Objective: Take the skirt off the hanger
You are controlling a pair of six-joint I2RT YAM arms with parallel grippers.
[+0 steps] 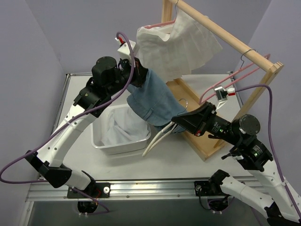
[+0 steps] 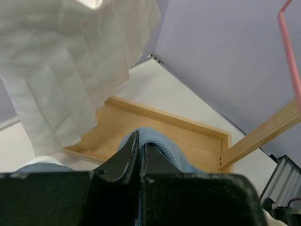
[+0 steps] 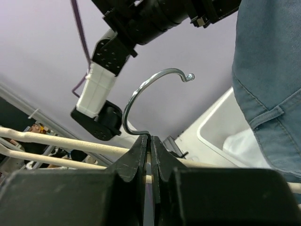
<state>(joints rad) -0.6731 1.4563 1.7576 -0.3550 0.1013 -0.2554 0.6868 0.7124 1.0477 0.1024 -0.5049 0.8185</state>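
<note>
- Above the white bin (image 1: 101,141), the left pincer (image 1: 134,75) is clamped fully closed on a fold of the denim skirt (image 1: 153,101). The skirt hangs from it, with its lower edge down by the right arm.
- The right pincer (image 1: 178,121) is closed tight on the hanger (image 1: 157,137) at the neck, just under the metal hook (image 3: 150,89). The cream hanger arms stick out below the skirt's edge toward the bin.
- Cannot tell if the skirt is fully free of the hanger. The cloth overlaps the hanger in the top view and the contact area is hidden.
- Risk 1: if the cloth is caught on the hanger, pulling the 2 arms apart could jerk the denim out of the left pincer. The wrist view shows only a thin bunch of cloth between its fingers.
- Risk 2: the hanger is held at 1 narrow point. Drag from the cloth may twist it in the grip or let it slip down onto the surface (image 1: 169,160).
- Risk 3: the left arm sits close to the white pleated skirt (image 1: 176,44) on the wooden rack (image 1: 221,33). Lifting higher or further back could snag that garment or bump the rail.
- Risk 4: the open hook points up near the hanging denim and could catch a seam or belt loop if the arms close in.
</note>
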